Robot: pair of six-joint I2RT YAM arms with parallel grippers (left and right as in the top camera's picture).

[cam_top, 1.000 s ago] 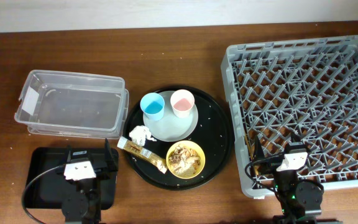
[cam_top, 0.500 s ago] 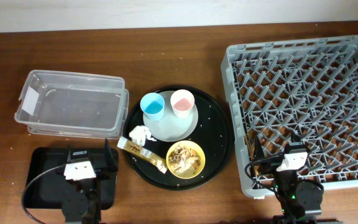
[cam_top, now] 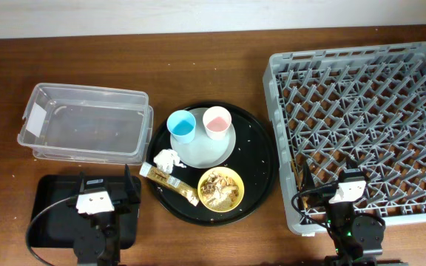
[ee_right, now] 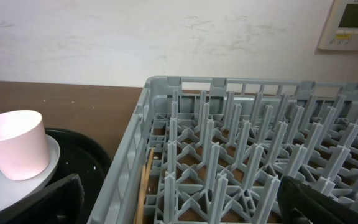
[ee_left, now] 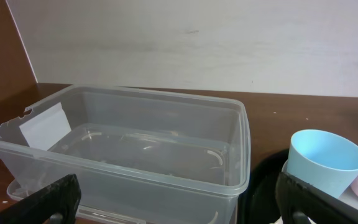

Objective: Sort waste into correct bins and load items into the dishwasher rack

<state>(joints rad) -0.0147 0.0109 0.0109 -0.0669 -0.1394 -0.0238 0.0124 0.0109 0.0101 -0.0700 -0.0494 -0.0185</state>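
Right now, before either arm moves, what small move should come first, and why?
Probably swing the open left gripper right toward the napkin. It lies at the left edge of the round tray, nearest that arm, and the tub sits on that side too.

Blue cup, pink cup on plate
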